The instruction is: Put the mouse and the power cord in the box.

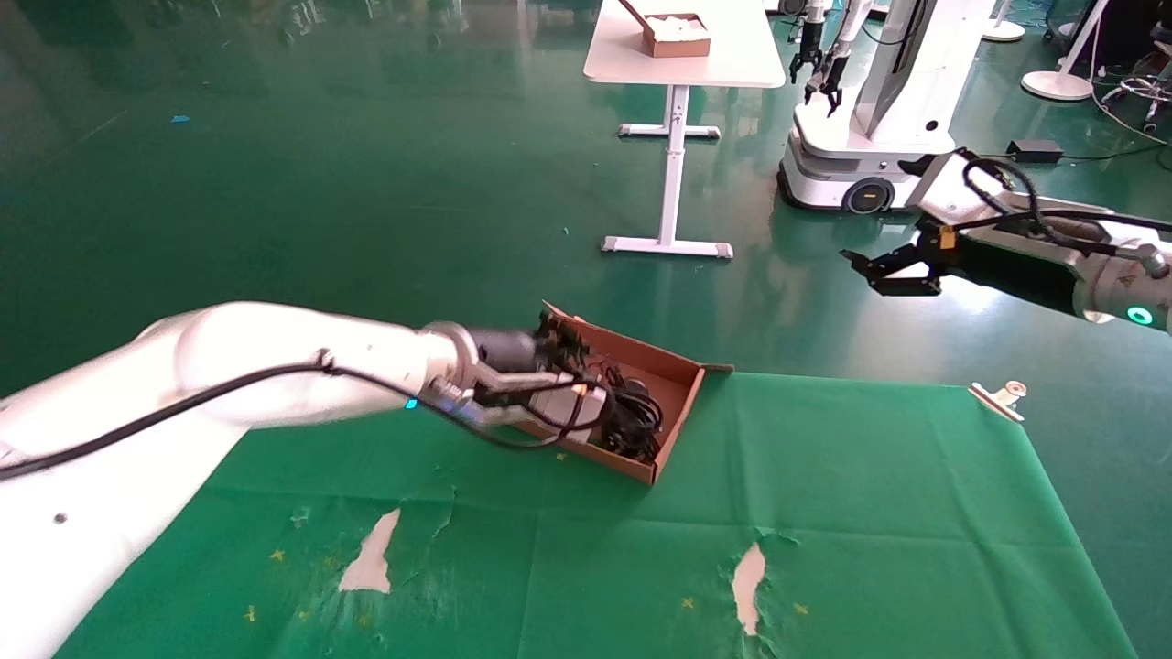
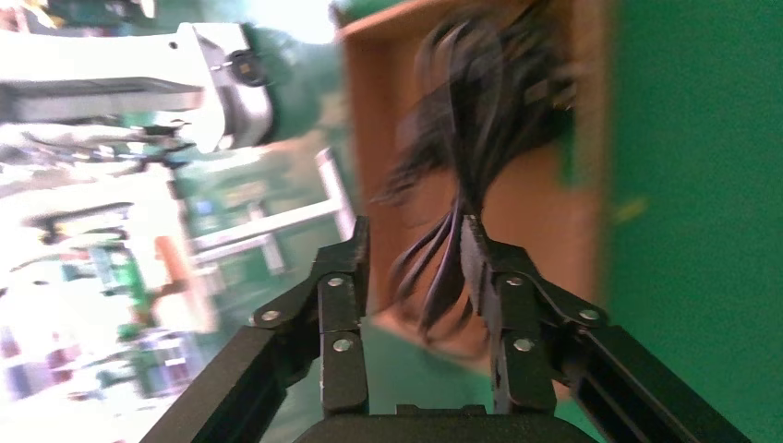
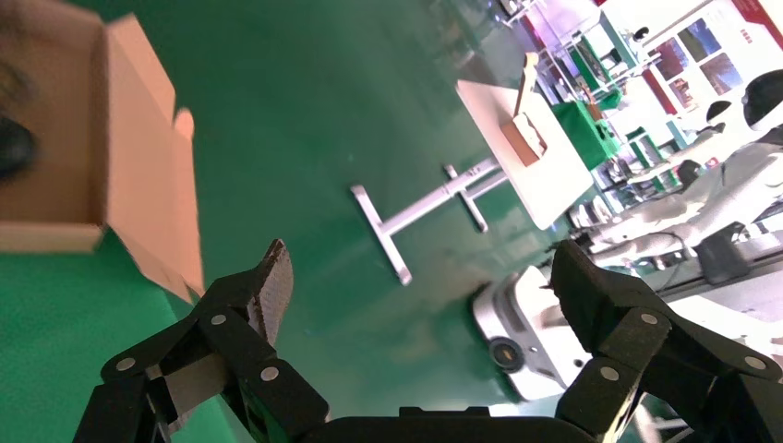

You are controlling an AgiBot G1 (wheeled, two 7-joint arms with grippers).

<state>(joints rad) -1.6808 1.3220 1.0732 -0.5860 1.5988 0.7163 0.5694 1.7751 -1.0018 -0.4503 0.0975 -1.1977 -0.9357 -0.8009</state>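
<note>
The reddish-brown box (image 1: pixel 684 395) sits at the far edge of the green table. A tangle of black power cord (image 1: pixel 636 416) lies inside it at its near end. I cannot tell the mouse apart within that dark tangle. My left gripper (image 1: pixel 586 361) reaches into the box from the left. In the left wrist view the gripper (image 2: pixel 415 231) is open, with strands of the power cord (image 2: pixel 489 101) running between its fingers, close to one finger (image 2: pixel 480 268), over the box bottom (image 2: pixel 545 212). My right gripper (image 1: pixel 861 272) hangs open and empty in the air to the right, beyond the table; it (image 3: pixel 420 263) faces the floor beside the box (image 3: pixel 138 138).
The green cloth (image 1: pixel 824 513) has torn patches near the front. A metal clip (image 1: pixel 1003 395) holds its far right corner. Beyond on the floor stand a white table (image 1: pixel 723 64) carrying a small box (image 1: pixel 678 37) and another white robot (image 1: pixel 861 137).
</note>
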